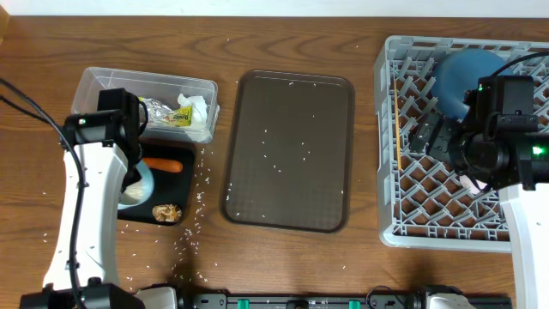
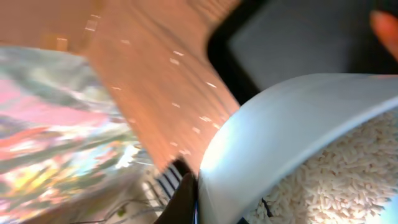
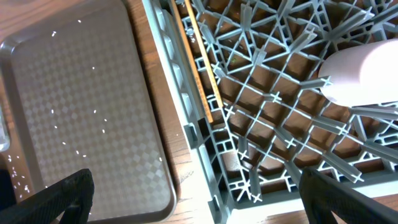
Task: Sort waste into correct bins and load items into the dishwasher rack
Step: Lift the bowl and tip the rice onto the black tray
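Light blue round bowl point(image 2: 280, 124) with small white rice grains point(image 2: 336, 180) inside is pinched by its rim in my left hand point(image 2: 194, 202). I hold it over the left end of the shallow black tray point(image 1: 182, 187). An orange carrot point(image 1: 163, 165) and a brown food lump point(image 1: 167, 212) lie in that tray. My right hand point(image 3: 196, 199) is spread wide above the big grey plastic rack point(image 3: 249, 155), near the pale pink cup point(image 3: 360, 74) and thin wooden chopsticks point(image 3: 199, 68).

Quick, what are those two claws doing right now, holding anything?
Left gripper: shut on the rim of the round light blue bowl.
Right gripper: open, empty, above the grey plastic lattice rack.
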### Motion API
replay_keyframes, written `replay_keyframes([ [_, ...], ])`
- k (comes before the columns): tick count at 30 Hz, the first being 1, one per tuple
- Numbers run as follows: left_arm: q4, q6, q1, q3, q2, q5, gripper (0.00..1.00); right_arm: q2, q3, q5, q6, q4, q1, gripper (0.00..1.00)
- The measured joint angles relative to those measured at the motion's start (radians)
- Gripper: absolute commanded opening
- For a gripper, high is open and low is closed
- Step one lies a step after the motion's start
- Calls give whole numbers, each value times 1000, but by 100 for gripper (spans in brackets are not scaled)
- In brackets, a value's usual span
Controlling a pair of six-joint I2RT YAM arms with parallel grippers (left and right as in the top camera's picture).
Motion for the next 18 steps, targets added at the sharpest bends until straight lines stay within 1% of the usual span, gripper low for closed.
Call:
replay_keyframes([
  [8,-31,-88,-6,0,140,-268,6,0,0,0,-14,19,0,99],
  [13,-28,-104,-18,0,270,-349,6,0,0,0,-16,23,0,99],
  [18,-4,-117,-60,0,356,-396,6,0,0,0,-16,23,0,99],
])
